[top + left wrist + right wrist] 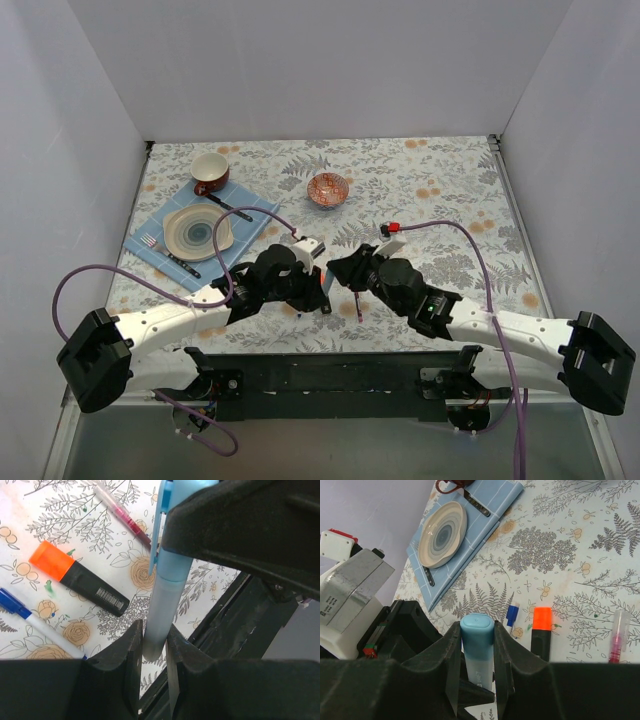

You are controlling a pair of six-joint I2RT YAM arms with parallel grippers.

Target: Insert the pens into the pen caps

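Note:
The light blue pen (162,605) is held between both grippers well above the table. My left gripper (155,637) is shut on its pale barrel. My right gripper (477,632) is shut on the light blue cap (477,625), which sits on the pen's other end; its clip (159,525) shows in the left wrist view. In the top view the grippers (318,285) (342,268) meet at the table's near middle. On the table lie the black marker (95,590) with the orange cap (50,560) on it, a white pen with a dark blue cap (512,614), and the magenta-red pen (122,515).
A plate (197,232), fork (165,250) and knife (228,207) lie on a blue mat (255,222) at the left, with a red-brown mug (210,173) behind. A red patterned bowl (328,189) stands at the middle back. The black base rail (330,365) runs along the near edge.

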